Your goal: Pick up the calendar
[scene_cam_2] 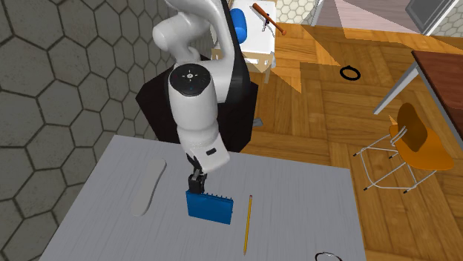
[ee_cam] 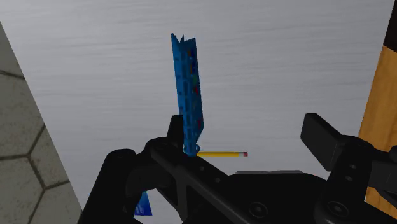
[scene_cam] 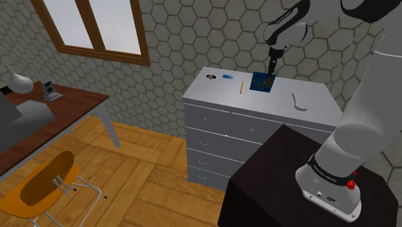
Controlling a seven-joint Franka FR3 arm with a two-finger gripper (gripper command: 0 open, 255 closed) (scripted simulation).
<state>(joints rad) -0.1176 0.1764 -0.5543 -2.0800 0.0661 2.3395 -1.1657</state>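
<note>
Shows the hand [scene_cam: 271,69] [scene_cam_2: 196,180] [ee_cam: 248,130] low over the white dresser [scene_cam: 219,97] [scene_cam_2: 297,200] [ee_cam: 286,63] top, spread wide and clasping nothing. Places the blue calendar [scene_cam: 262,82] [scene_cam_2: 210,206] [ee_cam: 188,83] upright on the dresser, between the fingers, close against one finger [ee_cam: 174,130] and well apart from the other; cannot tell whether touching. Puts a yellow pencil [scene_cam: 241,87] [scene_cam_2: 248,222] [ee_cam: 222,154] flat just beside the calendar, on the side of the farther finger. Sets a pale grey flat piece [scene_cam: 299,101] [scene_cam_2: 148,187] near the hand's opposite side, apart from the calendar.
</note>
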